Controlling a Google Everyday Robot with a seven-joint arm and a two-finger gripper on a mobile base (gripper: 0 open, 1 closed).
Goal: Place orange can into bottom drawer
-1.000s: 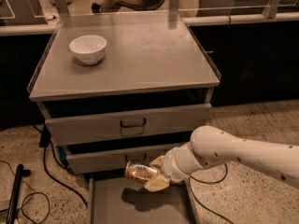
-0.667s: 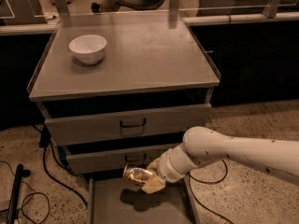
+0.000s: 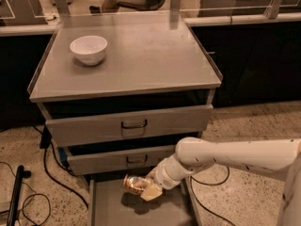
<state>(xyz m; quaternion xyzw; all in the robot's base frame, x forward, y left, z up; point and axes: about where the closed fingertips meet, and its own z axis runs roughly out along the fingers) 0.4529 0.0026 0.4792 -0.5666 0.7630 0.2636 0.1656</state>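
Camera view: the robot's white arm (image 3: 235, 155) reaches in from the right edge and bends down in front of a grey metal cabinet (image 3: 141, 60), ending at the gripper (image 3: 142, 188), which hangs low over the open bottom drawer (image 3: 110, 213). The tan fingers (image 3: 151, 192) are clamped on the orange can (image 3: 133, 184), which lies roughly on its side in the grasp, its shiny gold end pointing left. The can is held above the drawer's flat floor, near the back of the tray and just below the front of the middle drawer (image 3: 101, 163); a dark shadow falls on the floor beneath it. Whether the can touches the floor cannot be told. The middle drawer and the top drawer (image 3: 84, 128), each with a dark handle, stand slightly pulled out. On the cabinet's flat top a white bowl (image 3: 88, 49) sits upright near the back left corner, well apart from the arm. Black cables (image 3: 47, 166) trail over the speckled floor to the left of the cabinet, beside a dark pole (image 3: 15, 194) lying near the left edge
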